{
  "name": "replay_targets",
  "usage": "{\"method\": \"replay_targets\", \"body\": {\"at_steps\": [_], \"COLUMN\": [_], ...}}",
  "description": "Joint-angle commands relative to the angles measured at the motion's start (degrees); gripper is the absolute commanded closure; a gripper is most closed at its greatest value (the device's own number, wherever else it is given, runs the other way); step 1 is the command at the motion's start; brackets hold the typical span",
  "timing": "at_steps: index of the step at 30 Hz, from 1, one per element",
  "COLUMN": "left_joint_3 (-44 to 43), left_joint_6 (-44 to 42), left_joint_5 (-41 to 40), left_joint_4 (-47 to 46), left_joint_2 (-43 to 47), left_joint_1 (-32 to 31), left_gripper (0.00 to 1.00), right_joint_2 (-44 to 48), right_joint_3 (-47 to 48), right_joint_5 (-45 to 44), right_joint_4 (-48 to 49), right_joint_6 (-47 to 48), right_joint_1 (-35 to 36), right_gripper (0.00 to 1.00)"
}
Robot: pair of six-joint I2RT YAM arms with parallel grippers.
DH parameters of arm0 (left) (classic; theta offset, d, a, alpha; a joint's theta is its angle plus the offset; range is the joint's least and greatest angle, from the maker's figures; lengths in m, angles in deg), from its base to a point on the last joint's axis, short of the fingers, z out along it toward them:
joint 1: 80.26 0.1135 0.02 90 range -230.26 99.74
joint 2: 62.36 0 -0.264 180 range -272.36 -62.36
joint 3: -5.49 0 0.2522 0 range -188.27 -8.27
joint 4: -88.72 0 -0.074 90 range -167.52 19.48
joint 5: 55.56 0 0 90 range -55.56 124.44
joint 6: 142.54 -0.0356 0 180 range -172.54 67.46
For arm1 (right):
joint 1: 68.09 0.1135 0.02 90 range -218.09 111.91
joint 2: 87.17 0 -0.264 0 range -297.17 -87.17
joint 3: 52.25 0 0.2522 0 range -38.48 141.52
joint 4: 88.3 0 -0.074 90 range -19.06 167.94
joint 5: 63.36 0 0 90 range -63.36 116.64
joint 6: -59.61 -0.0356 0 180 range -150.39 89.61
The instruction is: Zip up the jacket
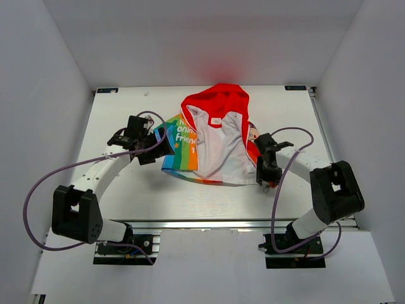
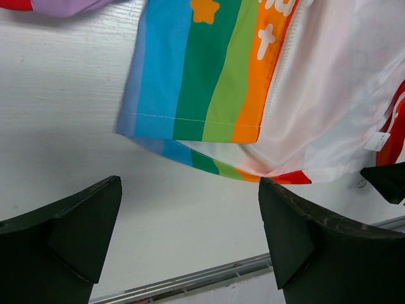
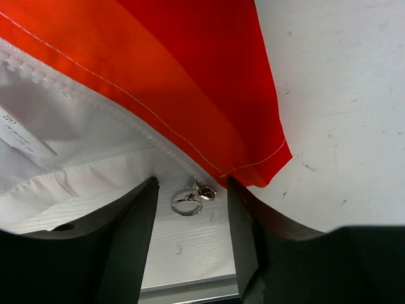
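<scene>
**Jacket unzipped, my right hand at its hem**

The jacket (image 1: 212, 136) lies open at the centre of the top view. My left gripper (image 2: 190, 190) gapes above its rainbow left side, not touching it. My right gripper (image 3: 192, 190) is parted, with the zipper pull (image 3: 193, 201) lying between its fingers, unclamped.

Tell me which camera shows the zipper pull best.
Right wrist: the zipper pull lies sharp between the fingers of the right gripper. Top external shows it only small at that gripper; left wrist shows jacket hem, no clear pull.

left tool (image 2: 190, 234) open above table (image 2: 63, 126); jacket (image 2: 209, 76) hem beyond.
</scene>
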Motion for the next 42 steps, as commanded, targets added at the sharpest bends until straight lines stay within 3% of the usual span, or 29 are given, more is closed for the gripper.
{"method": "replay_targets", "body": {"at_steps": [1,9,17,22,25,28,32,36,40,42], "left_joint_3": [-0.62,-2.03,-1.77,-0.10,0.43,1.22,2.89,3.16,3.51,4.03], "left_joint_6": [0.09,0.09,0.18,0.18,0.18,0.35,0.62,0.53,0.62,0.62], "left_joint_5": [-0.79,-1.50,-0.36,0.52,0.70,0.79,2.45,4.21,4.39,4.04], "left_joint_4": [0.16,1.12,0.68,0.42,0.60,0.68,0.33,-0.02,0.42,0.25], "left_joint_2": [0.23,-0.38,0.67,2.08,3.31,4.97,6.47,5.77,5.07,5.42], "left_joint_1": [0.00,0.00,0.00,0.00,0.00,0.00,0.00,-0.09,-0.18,-0.44], "left_gripper": [0.02,0.02,0.02,0.02,0.02,0.02,0.02,0.02,0.02,0.02], "right_joint_2": [-1.01,1.00,16.72,21.31,22.63,21.93,25.18,23.17,18.52,17.28], "right_joint_3": [-2.69,-5.86,0.01,6.53,8.37,9.08,3.47,3.19,0.39,-0.41], "right_joint_5": [0.23,6.30,12.10,22.88,28.61,29.94,24.70,3.45,2.00,1.56], "right_joint_4": [3.73,5.76,0.49,-1.36,-0.22,0.05,2.25,-4.59,-4.26,-3.03], "right_joint_6": [-0.14,1.52,6.53,9.61,10.75,9.53,5.14,-1.98,-2.08,-0.33], "right_joint_1": [-1.43,-2.48,-2.57,-2.31,0.32,7.69,10.96,10.35,3.08,0.16], "right_gripper": [0.47,1.00,1.00,1.00,1.00,1.00,1.00,1.00,0.78,0.72]}}
